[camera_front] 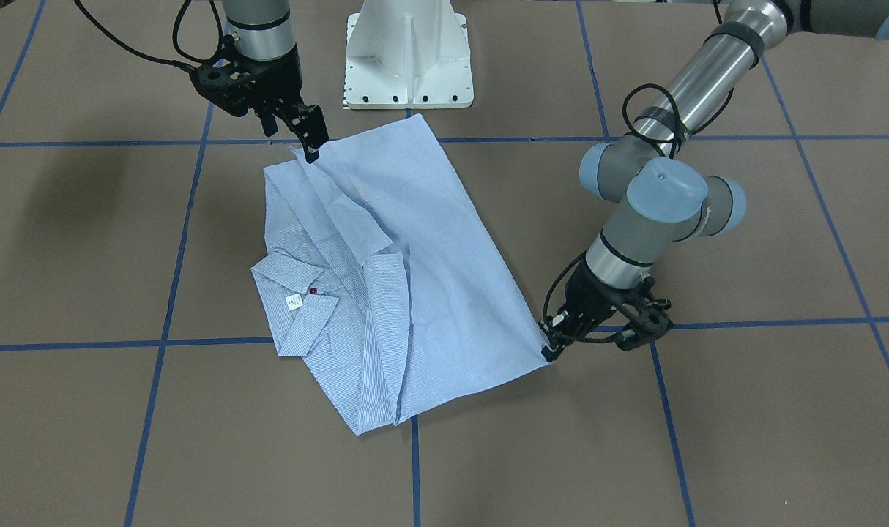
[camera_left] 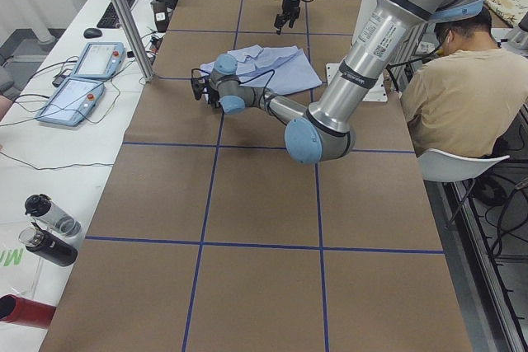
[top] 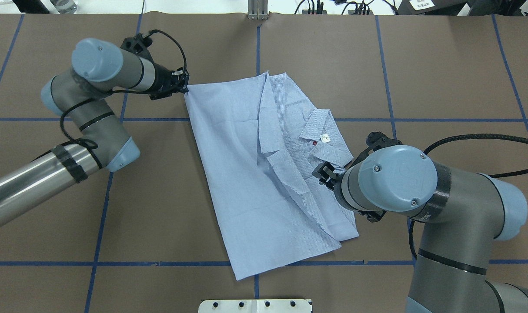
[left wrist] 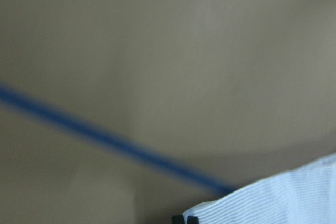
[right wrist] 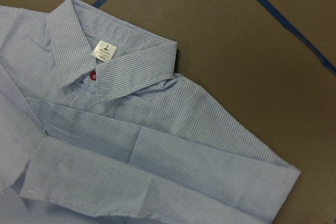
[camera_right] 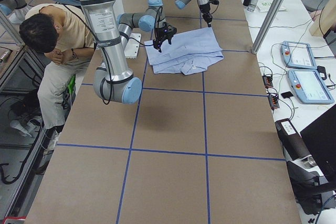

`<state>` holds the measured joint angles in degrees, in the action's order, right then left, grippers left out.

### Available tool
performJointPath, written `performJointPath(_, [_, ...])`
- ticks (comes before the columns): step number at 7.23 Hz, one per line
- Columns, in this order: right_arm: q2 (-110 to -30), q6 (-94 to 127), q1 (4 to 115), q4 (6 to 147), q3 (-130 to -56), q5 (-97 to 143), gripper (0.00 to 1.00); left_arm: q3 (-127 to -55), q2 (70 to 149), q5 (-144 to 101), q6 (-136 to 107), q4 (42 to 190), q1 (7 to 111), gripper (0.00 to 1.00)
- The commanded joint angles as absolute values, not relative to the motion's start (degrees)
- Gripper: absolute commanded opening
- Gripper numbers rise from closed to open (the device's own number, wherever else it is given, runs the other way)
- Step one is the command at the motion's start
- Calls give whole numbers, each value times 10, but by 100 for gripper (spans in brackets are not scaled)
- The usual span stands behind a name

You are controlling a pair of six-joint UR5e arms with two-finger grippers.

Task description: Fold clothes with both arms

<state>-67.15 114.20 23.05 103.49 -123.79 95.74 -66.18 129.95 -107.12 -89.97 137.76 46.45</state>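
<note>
The light blue striped shirt (camera_front: 444, 263) lies partly folded on the brown table, collar, white neck label (camera_front: 294, 301) and red button (camera_front: 313, 291) facing up. It also shows in the overhead view (top: 233, 174). My left gripper (camera_front: 549, 353) is low at the table, shut on a corner of the shirt's plain folded panel; its wrist view shows closed fingertips (left wrist: 185, 219) at the cloth edge (left wrist: 283, 198). My right gripper (camera_front: 309, 143) hovers over the opposite edge with its jaws apart, holding nothing. Its wrist view looks down on the collar (right wrist: 121, 61) and a folded sleeve (right wrist: 157, 156).
The white pedestal base (camera_front: 408, 58) stands just behind the shirt. Blue tape lines (camera_front: 159, 344) grid the brown table. A seated person (camera_left: 450, 96) is beside the robot. Teach pendants (camera_right: 304, 66) and bottles (camera_left: 49, 228) sit on the white side table.
</note>
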Motion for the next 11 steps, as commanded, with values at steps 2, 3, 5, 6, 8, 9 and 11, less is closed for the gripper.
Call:
performJointPath(2, [-673,1144,236,957,-1200,952,100,-515,1432,-1029,-877,1382,479,0])
performJointPath(3, [-672,1144,237,947,-1190,935,100,-498,1454,-1029,-877,1388,478,0])
performJointPath(5, [-671,1146,236,925,-1179,927,100,-474,1463,-1028,-872,1401,477,0])
performJointPath(6, [-669,1139,233,899,-1160,915,100,-463,1463,-1027,-839,1411,479,27])
performJointPath(8, [-643,1141,207,839,-1118,845,100,-499,1444,-1033,-802,1404,505,75])
performJointPath(9, [-629,1142,196,839,-1112,844,100,-607,1363,-1059,-802,1392,517,75])
performJointPath(11, [-626,1077,164,872,-1114,846,100,-729,1244,-1103,-768,1392,536,74])
